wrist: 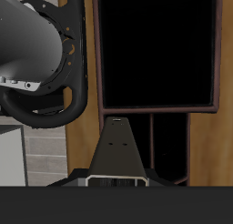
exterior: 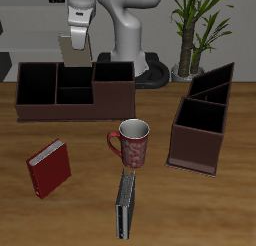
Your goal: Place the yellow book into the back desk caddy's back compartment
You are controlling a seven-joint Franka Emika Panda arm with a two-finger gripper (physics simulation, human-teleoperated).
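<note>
My gripper is shut on the yellow book, a thin tan book that hangs upright below the fingers. It is held above the far rim of the back desk caddy, a wide low dark-brown box, near its small middle sections. In the wrist view the book shows edge-on in front of the gripper. One large dark section of the caddy lies beyond it, with the narrow middle sections beside it. The book does not touch the caddy.
A red book stands near the front. A patterned mug stands mid-table, with a dark book in front of it. A taller slanted brown caddy stands to one side. The robot base and a plant are behind.
</note>
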